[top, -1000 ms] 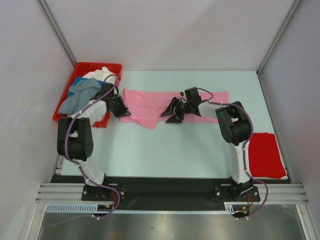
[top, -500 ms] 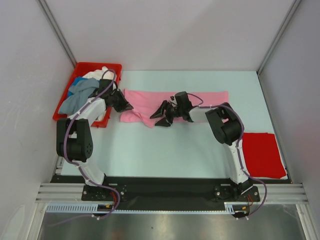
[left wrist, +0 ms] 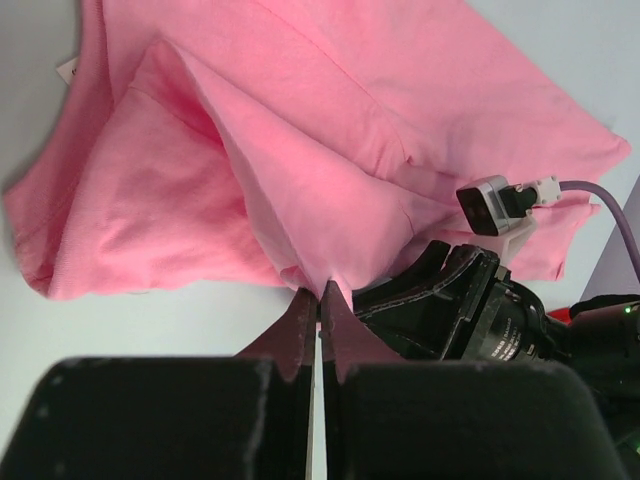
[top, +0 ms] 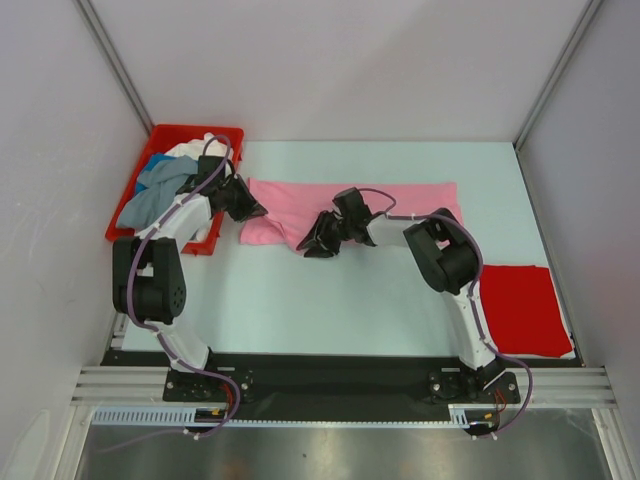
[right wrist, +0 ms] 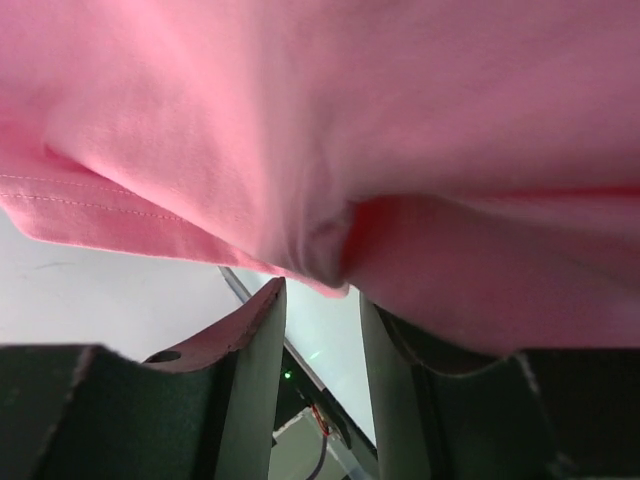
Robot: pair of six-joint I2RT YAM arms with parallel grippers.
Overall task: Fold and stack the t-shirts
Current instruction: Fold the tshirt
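Two tools are working on one light pink t-shirt [top: 400,205], which is lying spread across the far middle of the desk [top: 330,300]. The left tool [left wrist: 318,300] is closed and is pinching the left end of this shirt, pulling the cloth up into a small peak. The right tool [right wrist: 318,300] is sitting at the near edge, more toward the middle, under a hanging fold. Its jaws are standing apart with the cloth just at their tips, so it is not gripping yet. The step in hand, I think, is taking hold of the shirt at two places for a fold. The next move is asking the right tool to close firmly on that fold. After that, both tools should be moving the cloth together, so that it is not twisting or slipping out. A red t-shirt [top: 525,310] is lying flat at the near right, probably as the bottom of the stack. More shirts [top: 150,200] are waiting in the red bin [top: 195,130] at the far left.
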